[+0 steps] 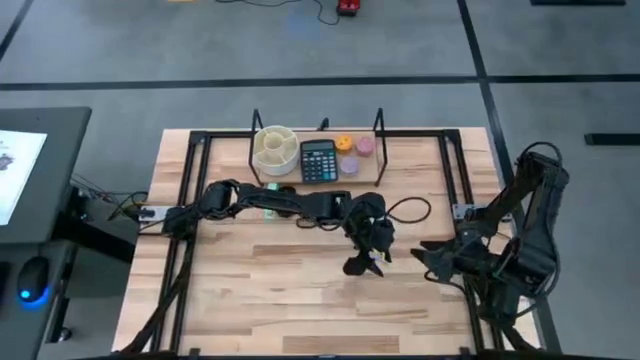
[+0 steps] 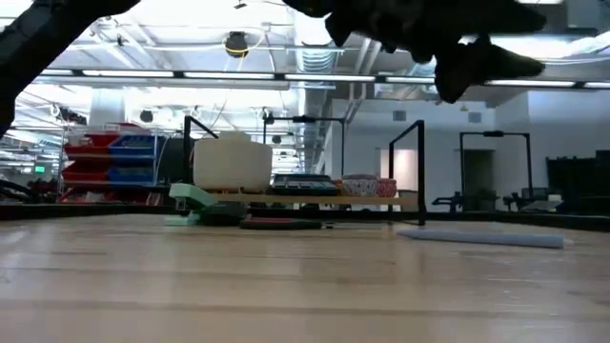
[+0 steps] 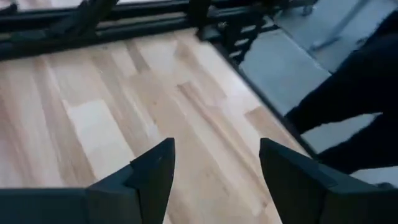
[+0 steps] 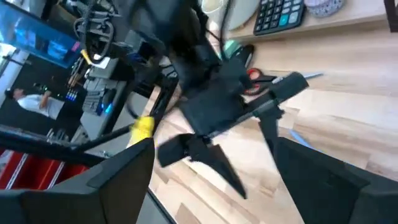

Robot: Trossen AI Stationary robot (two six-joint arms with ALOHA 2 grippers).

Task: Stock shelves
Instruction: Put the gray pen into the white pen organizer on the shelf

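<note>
Midair, left end effector [image 1: 363,264] agape.

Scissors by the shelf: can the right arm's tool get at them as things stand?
Probably not directly. The left arm stretches across the table, its open tool between the right tool and the scissors.

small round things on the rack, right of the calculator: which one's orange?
The orange one sits closest to the calculator, at the rack's far edge. The other two are pinkish: one to its right, one nearer the front.
</note>
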